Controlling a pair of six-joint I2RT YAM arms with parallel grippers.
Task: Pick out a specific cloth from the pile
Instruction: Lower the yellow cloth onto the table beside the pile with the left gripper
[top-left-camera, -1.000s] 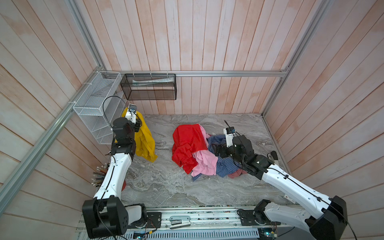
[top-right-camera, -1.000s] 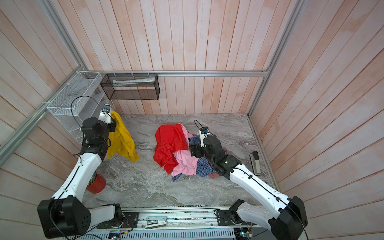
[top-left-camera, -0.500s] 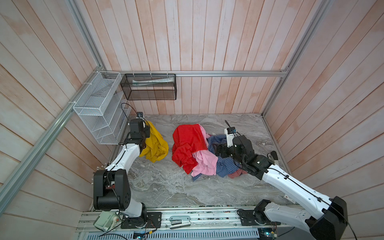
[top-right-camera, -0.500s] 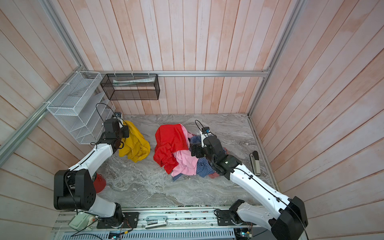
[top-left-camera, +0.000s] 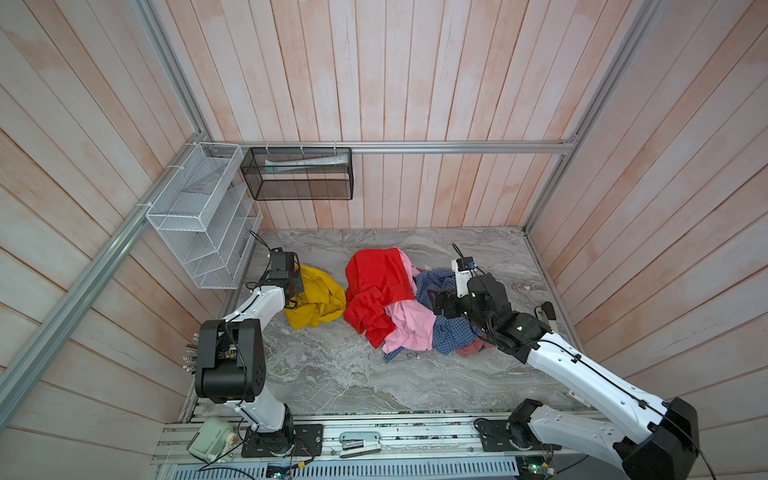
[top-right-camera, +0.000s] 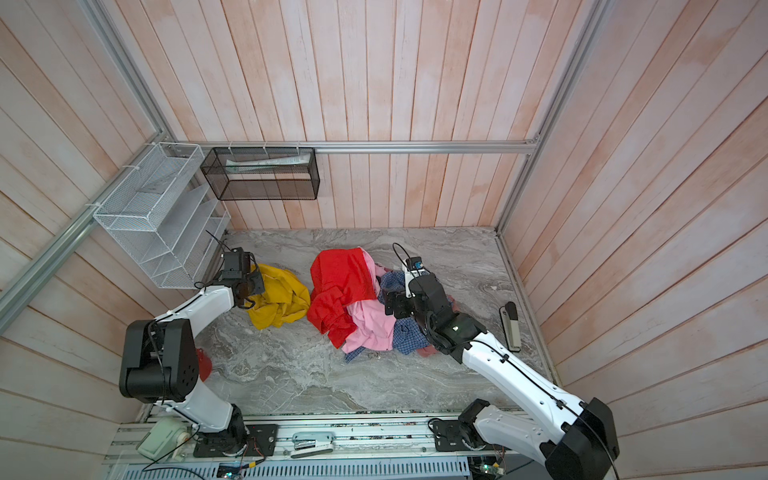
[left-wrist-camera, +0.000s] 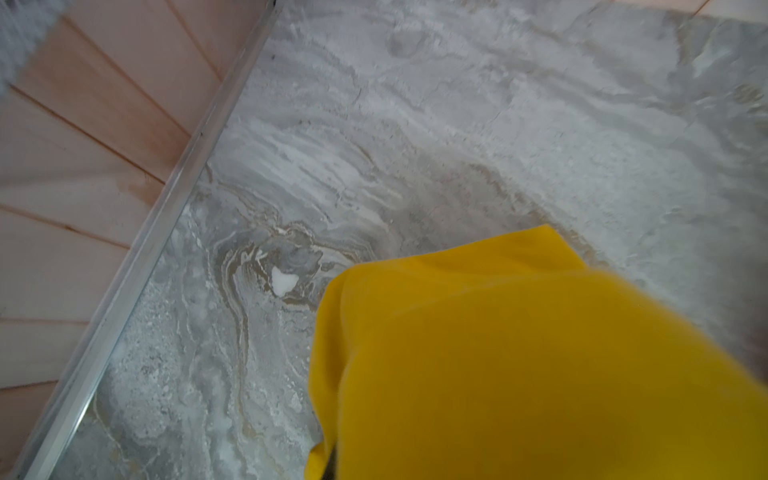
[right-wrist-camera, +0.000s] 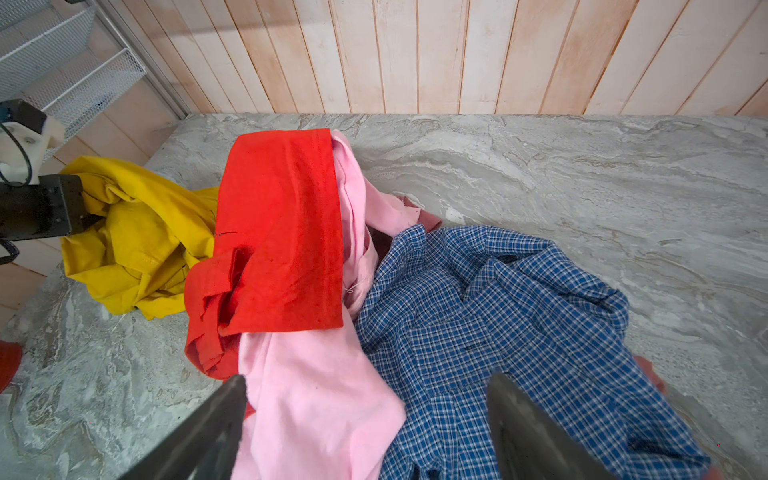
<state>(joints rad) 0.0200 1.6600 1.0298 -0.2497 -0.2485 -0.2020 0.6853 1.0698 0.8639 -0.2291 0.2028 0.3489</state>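
Position of the cloth (top-left-camera: 318, 301): crumpled on the grey marbled table (top-left-camera: 332, 374), left side, near the left wall, below the white wire rack (top-left-camera: 199, 220). Mustard yellow, smooth, much folded. It sits outside the pile (top-left-camera: 399, 307), just beside the red garment (top-left-camera: 376, 278); whether the two touch cannot be told.

At the cloth's far left edge, low over the table, is the left gripper (top-left-camera: 297, 286). Its fingers are buried in yellow fabric, jaws pressed together on a fold of it. In the left wrist view the cloth (left-wrist-camera: 519, 353) fills the near corner, blurred, with bare marble beyond and the fingers hidden. The right wrist view shows this gripper's black body pushed into the yellow folds (right-wrist-camera: 137, 241).

Make-up of the pile: red garment on top at the left, light pink garment (top-left-camera: 409, 328) spilling from under it toward the front, blue-and-white checked shirt (top-left-camera: 446, 332) on the right, a scrap of dusty rose fabric (top-left-camera: 469, 351) at the front right edge.

Over the pile's right half hangs the right gripper (top-left-camera: 436, 305). Jaws spread wide, nothing between them; in its wrist view both fingers (right-wrist-camera: 224, 424) frame pink and checked fabric below.

A black mesh basket (top-left-camera: 299, 174) hangs on the back wall.
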